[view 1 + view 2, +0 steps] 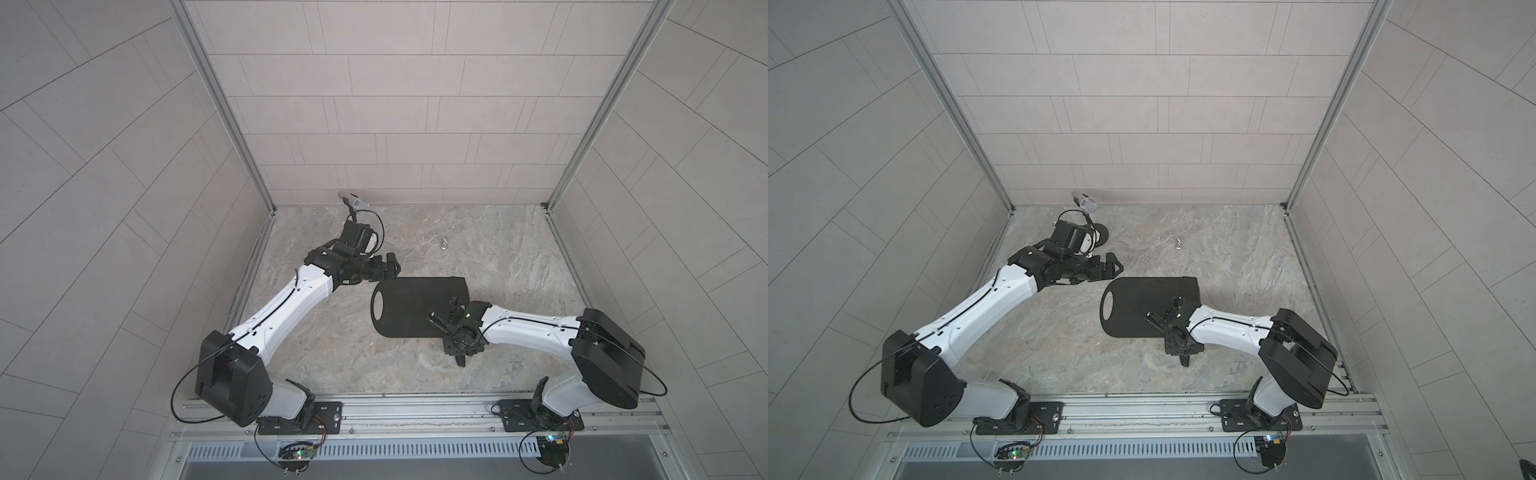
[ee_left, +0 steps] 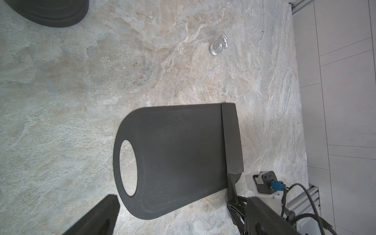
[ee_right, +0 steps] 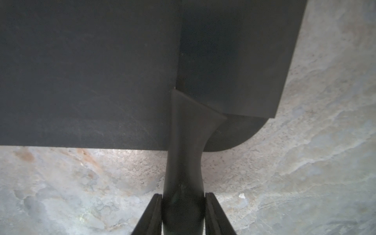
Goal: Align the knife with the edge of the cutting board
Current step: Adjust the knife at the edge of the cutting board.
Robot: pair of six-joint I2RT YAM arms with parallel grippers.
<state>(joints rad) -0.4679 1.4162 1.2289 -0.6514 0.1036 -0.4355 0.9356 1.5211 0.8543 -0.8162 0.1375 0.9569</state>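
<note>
1. Marbled stone desk [image 1: 498, 257] between tiled walls [image 1: 374, 104] carries the cutting board [image 1: 407, 307].
2. We see the knife [image 2: 232, 140] lying flat along the board's straight end, opposite the oval hole, its handle jutting past the board.
3. Our right hand [image 3: 183, 196] is clamped on that handle.
4. Our left hand [image 1: 388, 266] hovers near the hole end; we cannot tell whether it is apart or together.

**Matt black surfaces over dull, veined stone**

The cutting board [image 2: 173, 146] is matt black, finely grained, with faint scuffs. The knife [image 2: 232, 138] is also black: its blade is smooth and matt, and its handle looks slightly shinier in the right wrist view. The tabletop [image 2: 162, 71] looks like veined beige-grey stone with a dull finish. A small figurine [image 2: 218, 45] looks silvery and metallic. Both top views show glossy white plastic arm shells [image 1: 291, 299], bare metal rails [image 1: 374, 409] and matt tile-patterned walls [image 1: 395, 104].
</note>
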